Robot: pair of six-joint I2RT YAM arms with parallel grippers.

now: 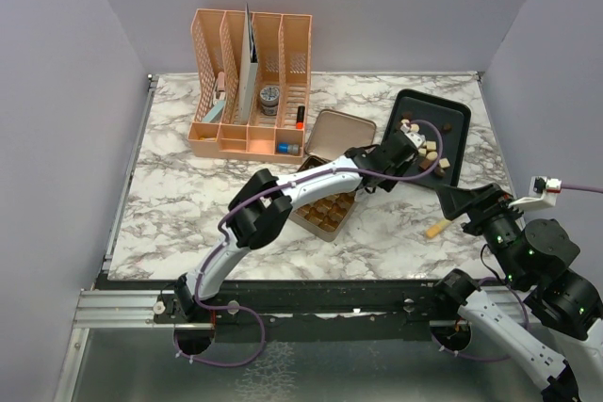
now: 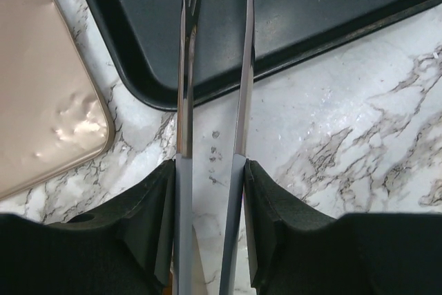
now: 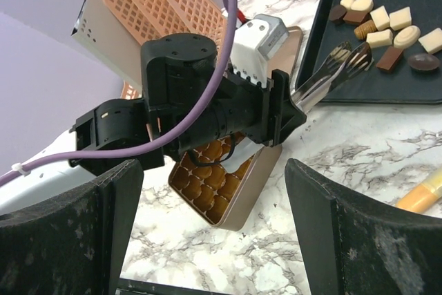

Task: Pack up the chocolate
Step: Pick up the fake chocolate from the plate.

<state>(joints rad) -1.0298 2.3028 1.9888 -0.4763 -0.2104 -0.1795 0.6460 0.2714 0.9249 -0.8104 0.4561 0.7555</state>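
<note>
"As you looked from the near edge, how did the right claw (image 3: 215,191) stand?"

"It hung at the near right, its jaws spread wide with nothing between them. Just left of it a yellow stick (image 1: 436,229) lay on the marble bench (image 1: 188,195)."

"And the left claw (image 2: 210,170)?"

"It was clamped narrow on a pair of metal tongs (image 2: 185,101), one blade against each finger. That arm reached across the middle of the bench toward the far right."

"Where was the gold tin (image 1: 325,214)?"

"It was mid-bench, partly under the left arm and open. Its lid (image 1: 332,129) lay just beyond it on the far side. The tin's cells looked golden-brown, but I could not tell which of them held pieces."

"And the chocolate (image 3: 380,18)?"

"It lay loose on the black tray (image 1: 429,105) at the far right, just right of the lid. There were dark brown, light brown and cream pieces, mostly over the tray's middle and near part. The tongs' tips were over the tray's near left edge, close together, with a cream piece right at them. Whether they touched it I could not tell."

"What was farthest back?"

"A peach desk organiser (image 1: 250,72) stood at the far left."
</note>
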